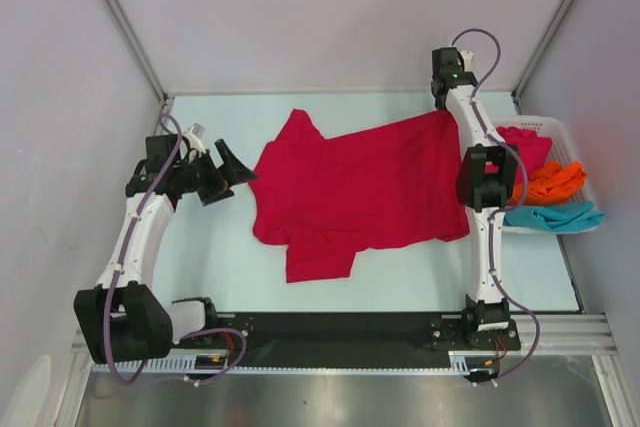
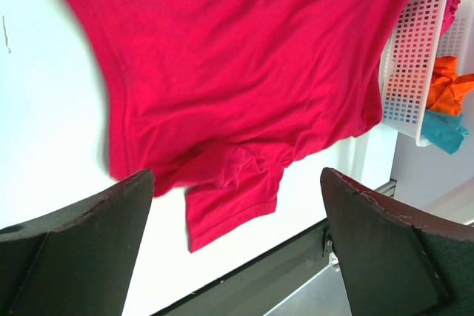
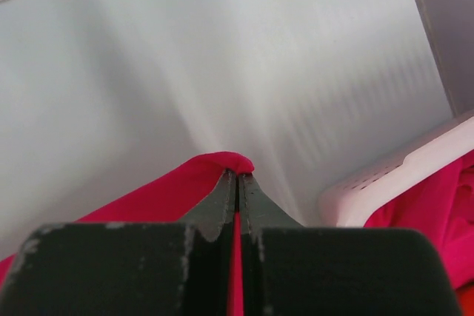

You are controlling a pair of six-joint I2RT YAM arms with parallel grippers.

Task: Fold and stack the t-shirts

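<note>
The crimson t-shirt [image 1: 360,187] lies spread across the middle of the table [image 1: 220,267], rumpled along its near edge where a flap [image 1: 320,257] sticks out toward the arms. The right gripper [image 3: 238,177] is clamped on the shirt's far right corner, a small fold of cloth bulging just past its tips. The left gripper [image 1: 222,177] hangs just beside the shirt's left edge, its jaws wide apart and holding nothing. The shirt is probably light, limp and thin: it should sag from any single pinch and drag, not slide. It likely needs holds at two corners or along a seam, with the left edge being the natural second hold. More shirts, orange [image 1: 550,182] and teal [image 1: 555,215], wait in the white basket [image 1: 556,123] at the right.
</note>
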